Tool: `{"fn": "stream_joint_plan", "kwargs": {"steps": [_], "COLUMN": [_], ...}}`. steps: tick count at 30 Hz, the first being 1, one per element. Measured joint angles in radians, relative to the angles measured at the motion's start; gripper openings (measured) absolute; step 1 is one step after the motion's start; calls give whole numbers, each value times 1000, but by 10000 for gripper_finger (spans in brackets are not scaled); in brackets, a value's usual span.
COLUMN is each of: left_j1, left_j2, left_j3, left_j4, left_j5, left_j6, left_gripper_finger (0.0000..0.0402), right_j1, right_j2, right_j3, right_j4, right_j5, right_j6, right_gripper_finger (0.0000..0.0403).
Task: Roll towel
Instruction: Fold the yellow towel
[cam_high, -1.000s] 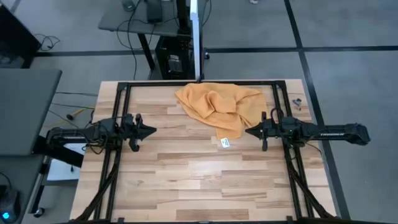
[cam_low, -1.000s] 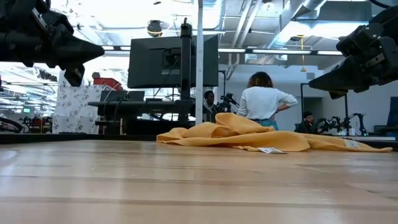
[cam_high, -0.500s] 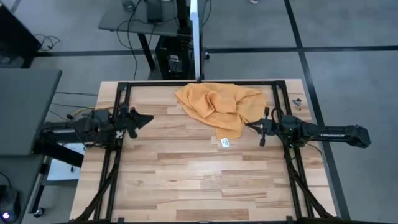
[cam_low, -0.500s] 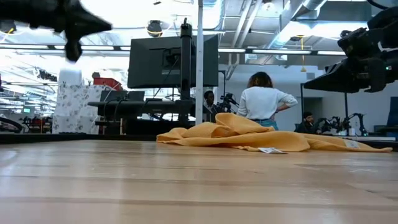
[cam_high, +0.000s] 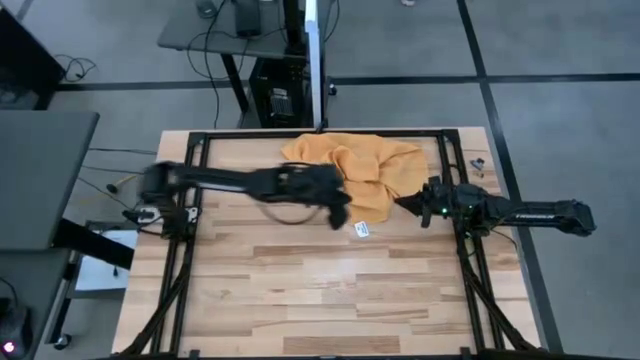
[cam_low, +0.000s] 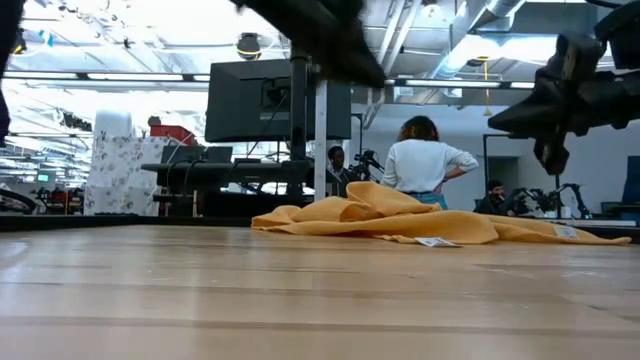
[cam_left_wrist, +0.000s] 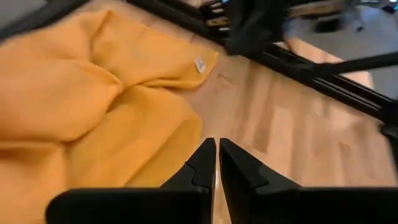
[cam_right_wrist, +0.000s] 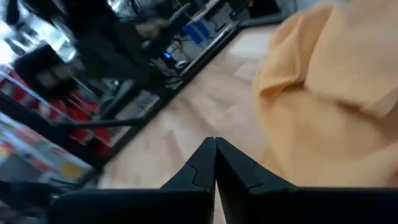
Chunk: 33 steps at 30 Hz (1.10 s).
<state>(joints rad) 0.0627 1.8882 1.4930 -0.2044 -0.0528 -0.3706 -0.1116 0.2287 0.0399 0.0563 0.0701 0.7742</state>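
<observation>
The mustard-orange towel (cam_high: 350, 172) lies crumpled on the far middle of the wooden table, also seen in the low view (cam_low: 400, 220). A small white tag (cam_high: 362, 230) lies at its near edge. My left gripper (cam_high: 343, 211) is shut and reaches out from the left, tipped downward. It hovers over the towel's near-left edge (cam_left_wrist: 155, 143) without touching it (cam_left_wrist: 216, 148). My right gripper (cam_high: 401, 204) is shut and waits level just right of the towel (cam_right_wrist: 215, 146), raised above the table (cam_low: 500, 122).
Black frame rails (cam_high: 195, 150) run along the table's left, right and far sides. Small dark parts (cam_high: 478, 163) lie at the far right corner. Bare wood (cam_high: 320, 290) spreads toward the near edge. Beyond the table a person (cam_low: 425, 160) stands by monitors.
My left arm has swung quickly from the table's left edge toward the towel, rising a little and tipping its shut gripper downward. My right gripper has stayed in place and rolled about its own axis. The towel has not moved.
</observation>
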Motion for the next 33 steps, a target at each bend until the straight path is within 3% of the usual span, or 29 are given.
{"fn": "stream_joint_plan", "kwargs": {"steps": [3,5,9,12,19,23,28,33], "left_j1": [6,6,4,5,-11,-31,-56,-89], "left_j2": [91,112,102,89,92,88,79,69], "left_j3": [80,116,136,136,135,135,135,135], "left_j4": [-13,-9,-14,-63,-215,-337,-523,-710], "left_j5": [63,78,79,77,75,71,49,46], "left_j6": [0,5,39,53,75,128,164,221], "left_gripper_finger": [6,6,6,6,6,6,6,6], "right_j1": [0,-1,-34,-99,-209,-201,-86,128], "right_j2": [-1,1,58,174,511,671,772,778], "right_j3": [0,6,111,193,196,197,202,219], "right_j4": [0,-23,-374,-605,-566,-439,-384,-395], "right_j5": [-87,-90,127,267,241,180,162,111], "right_j6": [-34,-118,-238,-208,-44,2,110,235], "right_gripper_finger": [0,0,0,0,0,0,0,0]}}
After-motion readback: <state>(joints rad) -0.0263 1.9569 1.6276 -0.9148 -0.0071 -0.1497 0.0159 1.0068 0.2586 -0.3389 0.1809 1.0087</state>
